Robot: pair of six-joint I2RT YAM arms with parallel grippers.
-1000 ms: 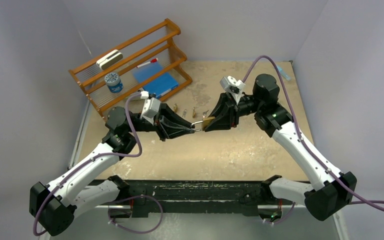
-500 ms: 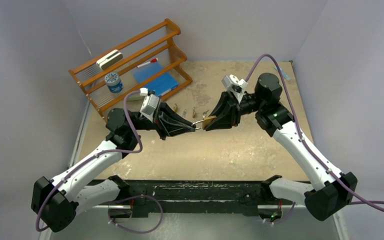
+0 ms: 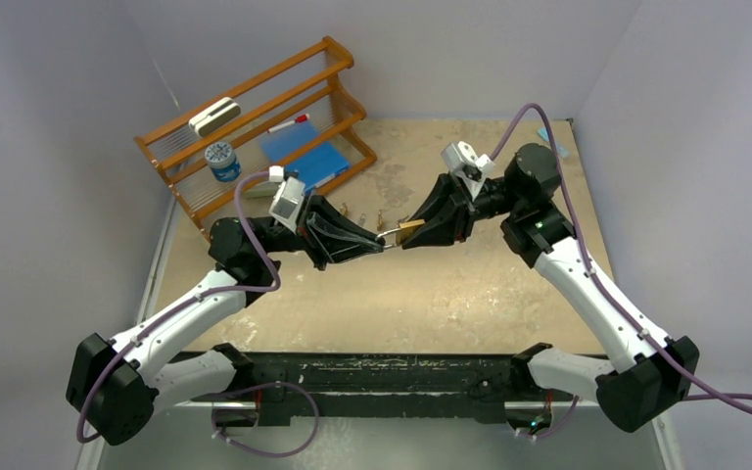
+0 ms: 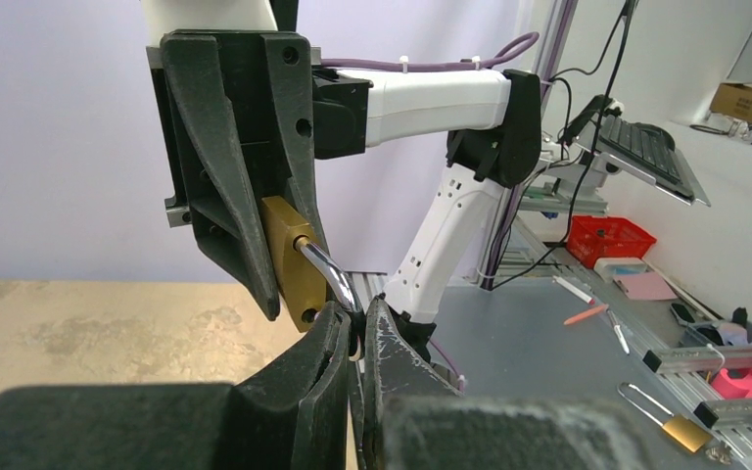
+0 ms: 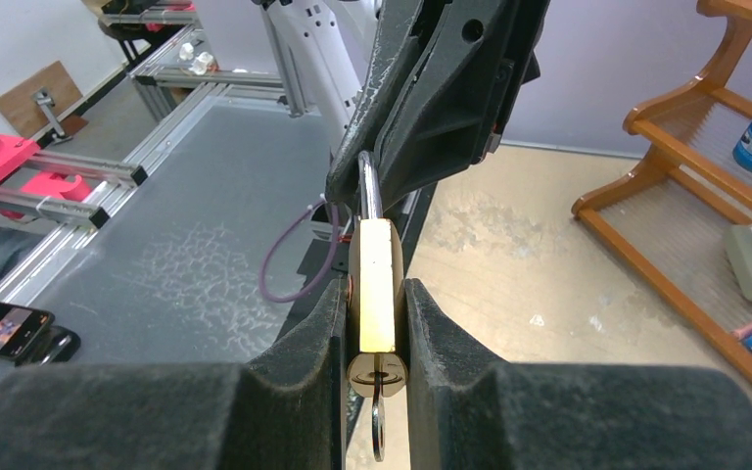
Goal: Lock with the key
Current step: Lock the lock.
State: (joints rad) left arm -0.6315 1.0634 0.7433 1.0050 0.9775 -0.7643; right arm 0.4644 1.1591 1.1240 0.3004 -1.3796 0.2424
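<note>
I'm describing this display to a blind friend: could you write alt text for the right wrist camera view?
A brass padlock sits clamped in the right gripper, a key hanging from its keyhole. The left gripper pinches its steel shackle from the far side; a wooden rack stands at right.

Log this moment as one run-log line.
left gripper: shut on shackle | right gripper: shut on padlock body | key: inserted in padlock | shackle: not yet pushed home

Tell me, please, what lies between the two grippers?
A brass padlock: right gripper clamps its body, left gripper pinches its shackle. Both wrist views show it.
</note>
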